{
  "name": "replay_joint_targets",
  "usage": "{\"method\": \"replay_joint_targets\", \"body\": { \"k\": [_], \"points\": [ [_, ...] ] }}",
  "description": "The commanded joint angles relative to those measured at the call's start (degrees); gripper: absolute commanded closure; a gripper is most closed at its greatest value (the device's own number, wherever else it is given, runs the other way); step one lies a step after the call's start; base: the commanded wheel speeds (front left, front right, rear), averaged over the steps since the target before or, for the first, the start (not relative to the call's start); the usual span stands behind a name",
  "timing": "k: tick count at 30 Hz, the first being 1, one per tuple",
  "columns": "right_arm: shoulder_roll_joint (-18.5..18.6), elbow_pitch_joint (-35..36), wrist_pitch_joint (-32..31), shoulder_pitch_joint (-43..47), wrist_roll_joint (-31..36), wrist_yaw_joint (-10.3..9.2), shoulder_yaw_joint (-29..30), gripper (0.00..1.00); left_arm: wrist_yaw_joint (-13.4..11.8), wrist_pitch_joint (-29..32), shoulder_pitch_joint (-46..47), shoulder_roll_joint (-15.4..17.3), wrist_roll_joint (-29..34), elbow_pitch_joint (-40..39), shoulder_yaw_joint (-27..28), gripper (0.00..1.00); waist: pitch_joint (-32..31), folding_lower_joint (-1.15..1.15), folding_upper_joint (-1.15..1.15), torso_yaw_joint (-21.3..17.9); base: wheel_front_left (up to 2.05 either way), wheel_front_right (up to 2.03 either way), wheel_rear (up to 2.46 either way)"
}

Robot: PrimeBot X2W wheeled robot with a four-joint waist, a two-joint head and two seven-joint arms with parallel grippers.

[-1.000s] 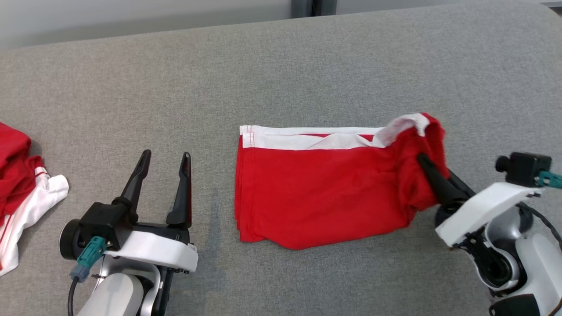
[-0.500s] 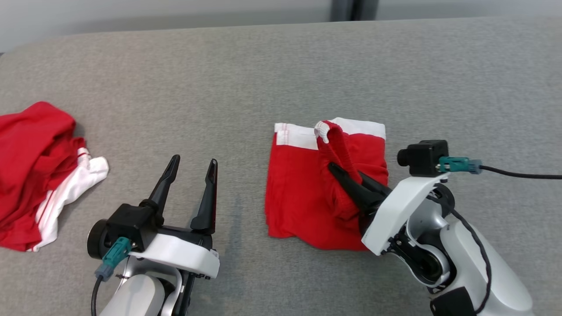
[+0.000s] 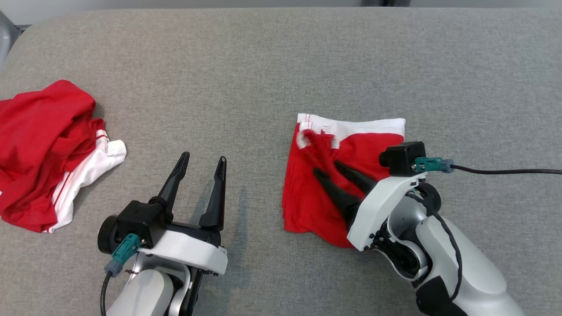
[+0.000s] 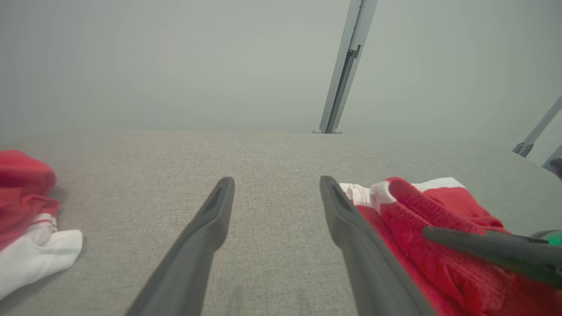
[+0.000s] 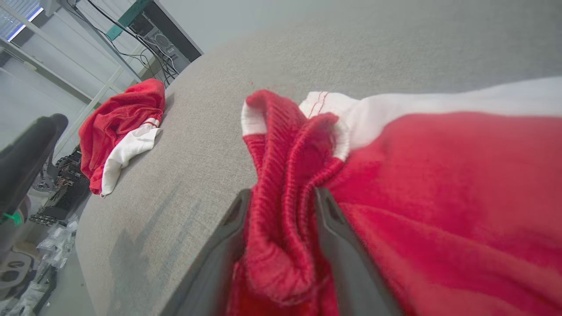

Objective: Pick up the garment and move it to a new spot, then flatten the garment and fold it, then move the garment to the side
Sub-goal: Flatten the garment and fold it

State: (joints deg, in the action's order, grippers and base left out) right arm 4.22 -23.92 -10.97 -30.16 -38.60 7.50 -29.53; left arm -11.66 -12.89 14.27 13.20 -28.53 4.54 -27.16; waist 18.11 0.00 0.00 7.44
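- Head view, far left: a second red-and-white garment (image 3: 48,145) lies crumpled in a heap on the grey cushioned surface (image 3: 263,66), with a white part trailing off its near right edge.
- Left of centre, near: the left gripper (image 3: 204,156) is over bare grey fabric, fingers pointing to the far side. Its jaws are spread wide and nothing is between them. It is well apart from both garments.
- Right of centre: the task's garment (image 3: 303,197), red, lies folded into a compact block on the surface. A white band (image 3: 364,125) runs along its far edge, and a ribbed red waistband (image 3: 314,142) with a white end is bunched on top at the far left corner.
- Right of centre, near: the right gripper (image 3: 327,167) rests over the garment, reaching in from the near right. Its jaws are parted, and the ribbed red waistband lies in the gap between them, touching both fingers in the right wrist view.
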Motion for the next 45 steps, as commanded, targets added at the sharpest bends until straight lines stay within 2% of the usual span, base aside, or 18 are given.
{"method": "replay_joint_targets", "body": {
  "k": [1, 7, 11, 15, 23, 28, 32, 45],
  "points": [
    [0.0, 0.1, 0.8, -0.5, -0.4, -0.02, -0.4, 0.0, 0.2, -0.3, 0.9, 0.1, -0.2, 0.2, 0.0, 0.0, 0.0, 0.0, 0.0, -0.3, 0.0, 0.0, 0.0],
    [0.3, 3.0, 3.0, -0.6, -1.4, -0.02, -4.0, 0.0, 0.4, -0.5, 1.6, 0.2, -0.2, 0.6, 0.1, 0.0, -0.1, 0.0, 0.0, -1.7, 0.0, 0.0, 0.0],
    [1.5, 5.9, 6.1, 1.0, -0.3, -0.02, -3.5, 0.0, 0.0, -0.6, 1.2, 0.5, -0.4, 0.8, 0.3, 0.0, -0.7, 0.0, 0.0, -2.8, 0.0, 0.0, 0.0],
    [2.2, 8.4, 11.7, 3.4, 2.8, -0.02, 1.4, 0.0, -0.4, -0.4, 0.1, 1.2, -0.9, 1.1, 0.9, 0.0, -2.1, 0.0, 0.0, -4.1, 0.0, 0.0, 0.0],
    [2.6, 13.4, 20.1, 10.2, 14.9, -0.02, 17.7, 0.0, -3.3, -0.1, -2.2, 3.7, -1.7, -0.6, 4.3, 0.0, -5.4, 0.0, 0.0, -7.1, 0.0, 0.0, 0.0],
    [2.4, 17.0, 20.1, 14.7, 22.1, -0.02, 25.4, 0.0, -4.9, 0.0, -4.0, 5.3, -2.2, -2.0, 6.5, 0.0, -7.3, 0.0, 0.0, -8.1, 0.0, 0.0, 0.0],
    [1.9, 19.2, 18.6, 18.3, 24.7, -0.02, 28.4, 0.0, -6.2, 0.2, -6.0, 6.3, -2.4, -3.1, 7.6, 0.0, -9.3, 0.0, 0.0, -8.4, 0.0, 0.0, 0.0],
    [1.2, 24.0, 14.4, 26.4, 26.8, -0.02, 28.9, 0.0, -8.0, 2.4, -12.9, 7.9, -2.9, -5.5, 6.9, 0.0, -16.5, 0.0, 0.0, -7.8, 0.0, 0.0, 0.0]
  ]
}}
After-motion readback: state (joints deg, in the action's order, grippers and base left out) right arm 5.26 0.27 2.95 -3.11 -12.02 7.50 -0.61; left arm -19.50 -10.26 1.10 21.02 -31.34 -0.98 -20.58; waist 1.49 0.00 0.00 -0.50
